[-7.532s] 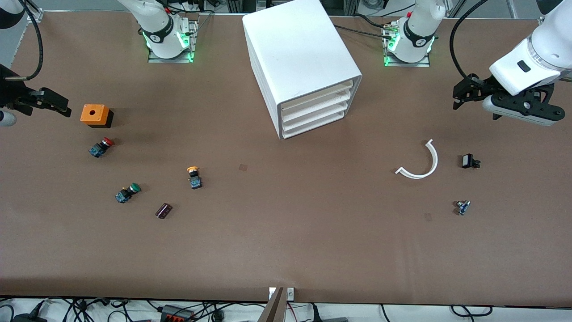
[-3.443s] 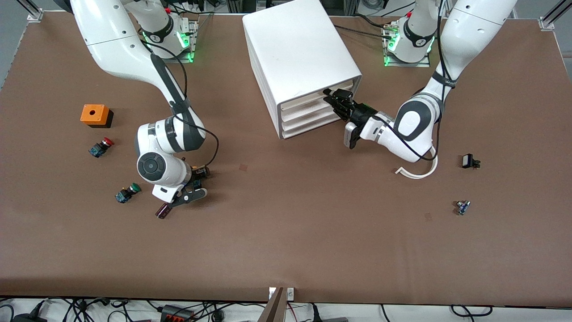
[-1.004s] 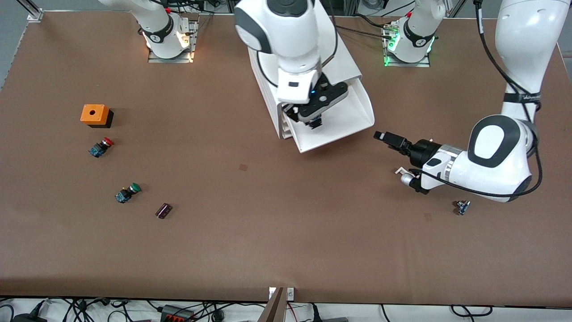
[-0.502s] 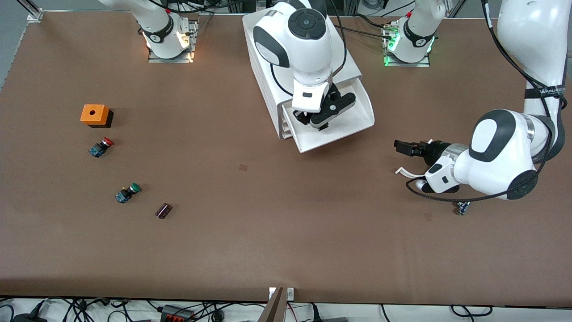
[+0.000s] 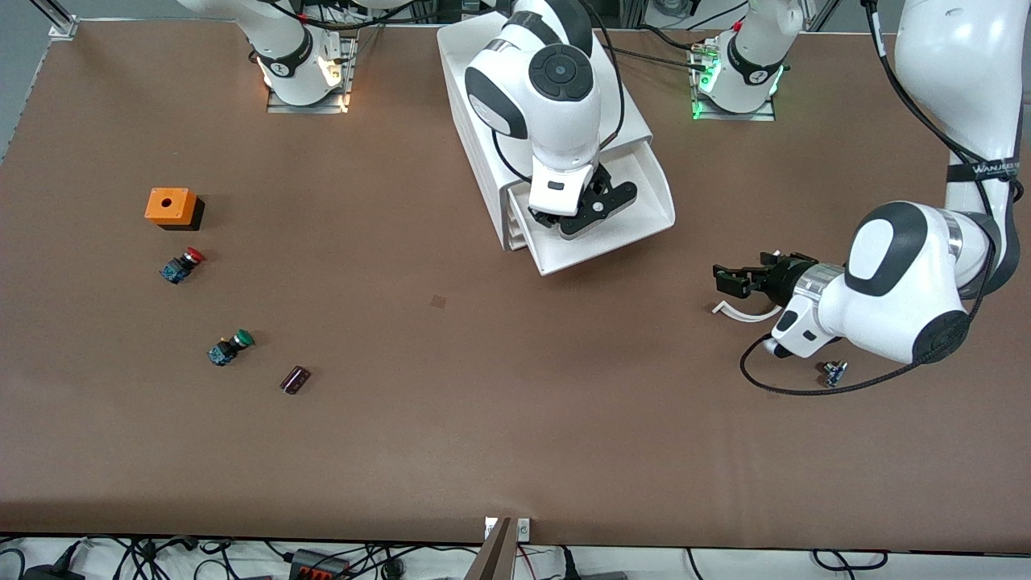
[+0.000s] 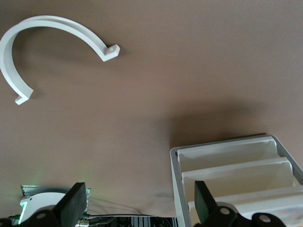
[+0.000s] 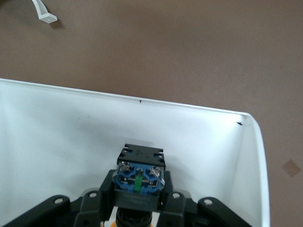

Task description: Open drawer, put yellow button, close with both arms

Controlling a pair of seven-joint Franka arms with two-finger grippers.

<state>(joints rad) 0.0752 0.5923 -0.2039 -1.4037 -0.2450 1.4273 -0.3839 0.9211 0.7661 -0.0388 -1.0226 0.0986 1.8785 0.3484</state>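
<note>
Your right gripper (image 5: 581, 216) clamps the yellow button (image 7: 138, 177) over the open drawer (image 5: 644, 229); your left gripper (image 5: 734, 278) hangs spread and empty near the white curved piece (image 6: 28, 42)

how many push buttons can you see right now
3: the yellow button held by the right gripper over the open drawer; the red button and green button on the table toward the right arm's end.
</note>
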